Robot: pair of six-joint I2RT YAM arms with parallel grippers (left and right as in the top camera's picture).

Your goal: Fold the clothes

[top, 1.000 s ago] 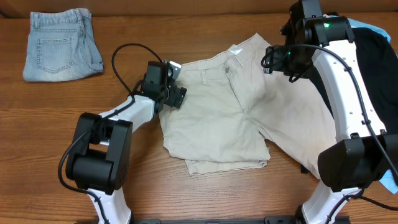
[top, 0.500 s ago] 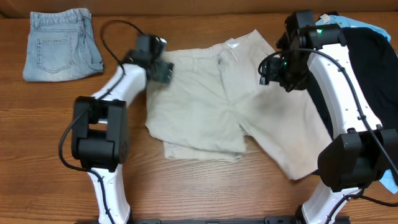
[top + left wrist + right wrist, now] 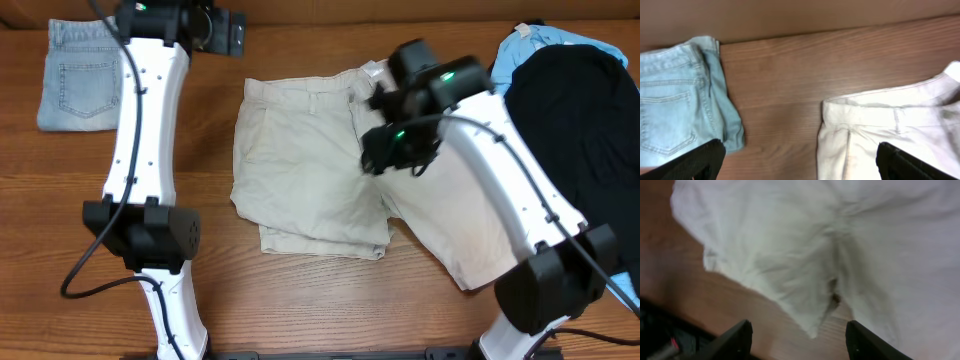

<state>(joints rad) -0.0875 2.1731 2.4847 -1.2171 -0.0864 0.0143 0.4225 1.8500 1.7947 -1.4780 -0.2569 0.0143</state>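
**Inspector:** Position of the khaki shorts (image 3: 310,170)?

**Assistant:** Centre of the desk (image 3: 300,300), waistband toward the far edge, lying mostly flat. One leg runs out toward the near right. At the other leg's hem a second layer of cloth shows underneath. I cannot say whether that is a deliberate fold.

**Inspector:** Left tool (image 3: 800,157)?

**Assistant:** Released. Its fingers stand wide apart with nothing between them. It is raised at the far left, over bare wood between the denim shorts (image 3: 75,85) and the khaki waistband corner, touching neither.

**Inspector:** Right tool (image 3: 800,337)?

**Assistant:** Also released and empty. It hangs above the crotch area of the khaki shorts. The wrist view shows creased cloth and a hem edge below it, with no cloth between the fingers.

**Inspector:** Progress?

**Assistant:** Early, in my judgement. The denim shorts lie compact at the far left corner and look done. The khaki shorts are spread and smoothed at best, with the main folds not yet made. The black garment (image 3: 585,130) and the blue garment (image 3: 535,45) sit in an unfolded heap at the right edge.
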